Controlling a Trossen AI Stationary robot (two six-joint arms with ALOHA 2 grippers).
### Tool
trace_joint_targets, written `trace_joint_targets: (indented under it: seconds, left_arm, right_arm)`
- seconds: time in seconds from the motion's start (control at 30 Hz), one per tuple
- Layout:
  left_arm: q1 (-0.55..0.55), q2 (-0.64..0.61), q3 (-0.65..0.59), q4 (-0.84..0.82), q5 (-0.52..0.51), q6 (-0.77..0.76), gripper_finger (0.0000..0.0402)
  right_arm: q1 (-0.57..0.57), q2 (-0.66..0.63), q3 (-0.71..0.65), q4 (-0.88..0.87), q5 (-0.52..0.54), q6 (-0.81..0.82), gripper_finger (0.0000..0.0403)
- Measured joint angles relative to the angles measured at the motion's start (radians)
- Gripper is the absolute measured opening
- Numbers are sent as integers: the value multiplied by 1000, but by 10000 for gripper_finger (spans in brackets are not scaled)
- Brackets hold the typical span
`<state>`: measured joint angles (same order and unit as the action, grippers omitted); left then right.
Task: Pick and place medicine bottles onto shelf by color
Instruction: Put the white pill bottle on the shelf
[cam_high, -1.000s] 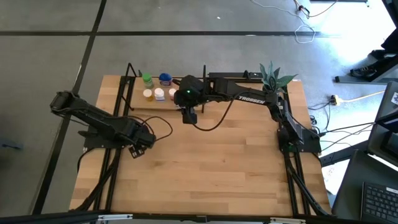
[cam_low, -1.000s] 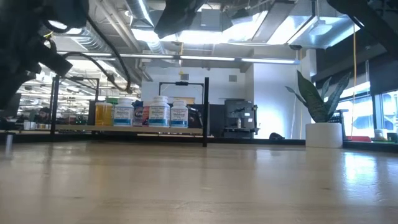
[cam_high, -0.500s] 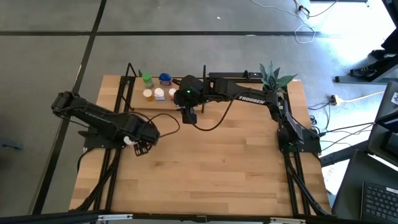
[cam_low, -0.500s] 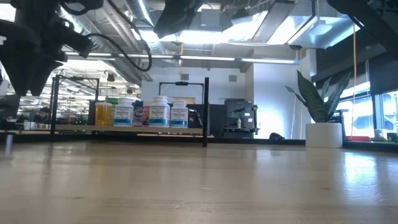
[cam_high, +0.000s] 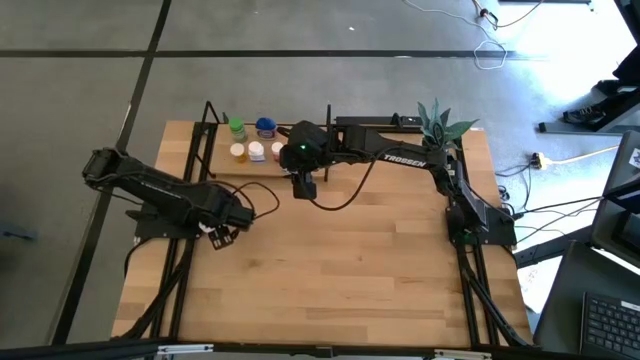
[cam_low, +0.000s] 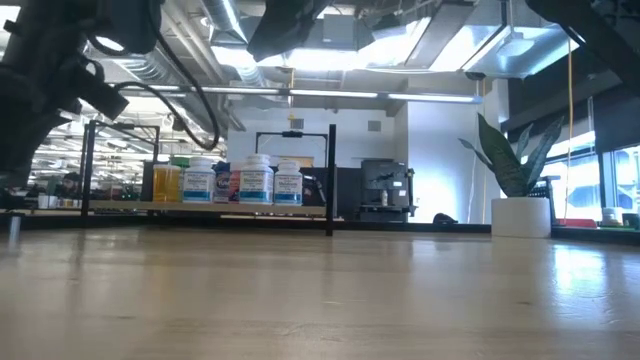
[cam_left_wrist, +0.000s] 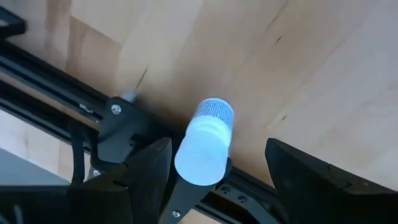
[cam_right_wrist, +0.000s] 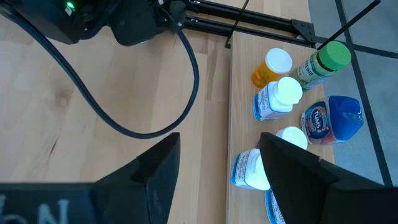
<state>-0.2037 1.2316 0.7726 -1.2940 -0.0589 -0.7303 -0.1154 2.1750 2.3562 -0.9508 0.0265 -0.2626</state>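
Left wrist view: left gripper (cam_left_wrist: 217, 168) is open above white bottle (cam_left_wrist: 204, 144).

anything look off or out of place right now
Nothing is spilled or damaged. One white bottle is away from the shelf: it sits below the open fingers of the left claw near the table's left edge, while the other bottles stand grouped on the shelf under the right claw, which is open and empty.

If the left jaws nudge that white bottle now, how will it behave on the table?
The white bottle is round and not held, so it would probably topple and roll. Its smooth plastic looks slippery but sturdy. The ribbed cap may slow rolling slightly.
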Motion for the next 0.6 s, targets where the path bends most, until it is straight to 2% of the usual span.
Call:
trace_joint_targets:
  seconds: [0.3,0.6]
  left_arm:
    - [1,26,-20,4,22,-27,255]
    - [1,141,-20,1,19,-22,255]
  right_arm:
    - [0,0,0,5,0,0,223]
    - [0,0,0,11,0,0,223]
